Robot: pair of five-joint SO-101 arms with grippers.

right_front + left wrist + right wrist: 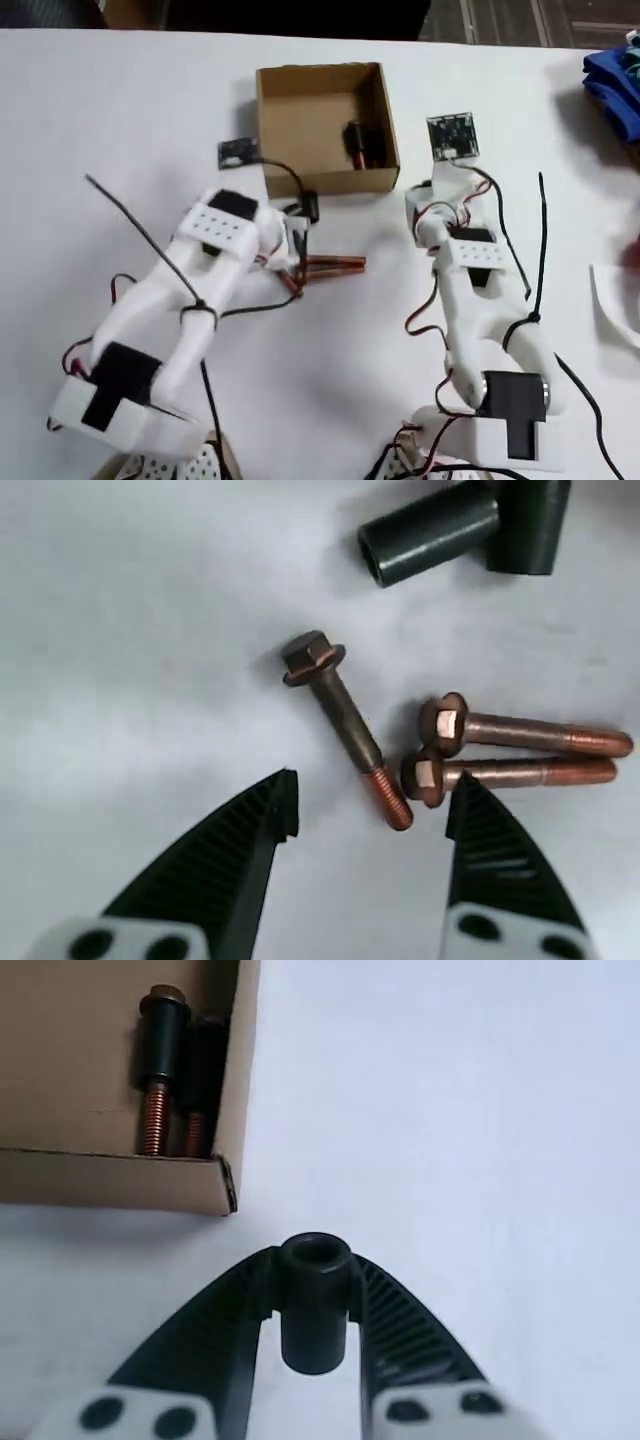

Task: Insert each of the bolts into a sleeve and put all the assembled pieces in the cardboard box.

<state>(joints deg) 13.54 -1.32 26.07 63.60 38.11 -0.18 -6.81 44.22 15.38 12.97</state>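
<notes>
- One dark sleeve (530, 525) is cut off by the edge of the left wrist view.
- In the high view, the left gripper (298, 264) covers the near ends of the bolts (340, 263).
- The assembled pieces (355, 145) are too small to count there.
- The cardboard box (60, 1175) runs past the right wrist view's edges.
- A blue cloth (612, 90) is cropped in the high view.

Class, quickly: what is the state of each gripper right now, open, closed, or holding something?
Left gripper: open, holding nothing, over three loose bolts.
Right gripper: closed on a black sleeve.
</notes>
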